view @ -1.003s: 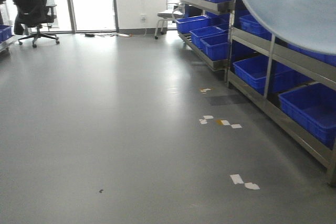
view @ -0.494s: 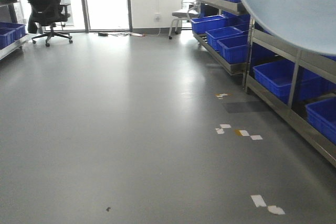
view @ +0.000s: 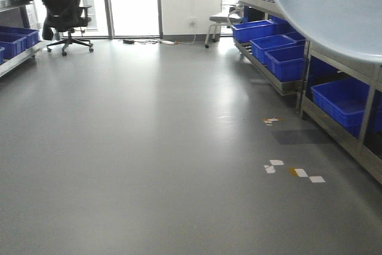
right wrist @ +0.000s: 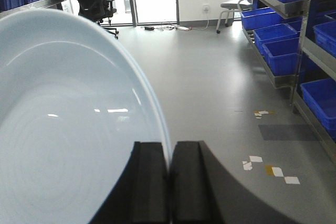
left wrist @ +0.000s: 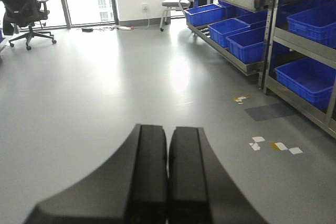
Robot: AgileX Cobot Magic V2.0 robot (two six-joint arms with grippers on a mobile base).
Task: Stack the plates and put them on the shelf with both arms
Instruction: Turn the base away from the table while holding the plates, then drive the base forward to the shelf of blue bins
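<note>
Gripping a plate by its rim, the right pincer has both fingers clamped on the pale blue edge, and the plate fills the left half of that wrist view. From the front camera the same plate looms in the upper right corner, held up in the air, touching nothing else.

Over on the other side, the left pincer is pressed fully together with nothing in it, pointing out over the grey floor.

So where does that leave the job? I can make out only one rim here. Whether a second plate sits under or behind it, I cannot tell, so the stacking is unconfirmed. The placing is plainly not done: the shelf stands off to the right, well apart from both pincers. And for a two-armed carry, my read is that the left arm has yet to join in.

Now, the surroundings. Blue crates sit on the shelf levels that show, so finding a free spot on the steel looks like the tricky part, and the upright posts narrow each opening. A few tape marks dot the floor near the shelf, flat and no bother. A black chair sits far back by the windows, and a stool by the far wall, close to the far end of the right-hand shelving.
</note>
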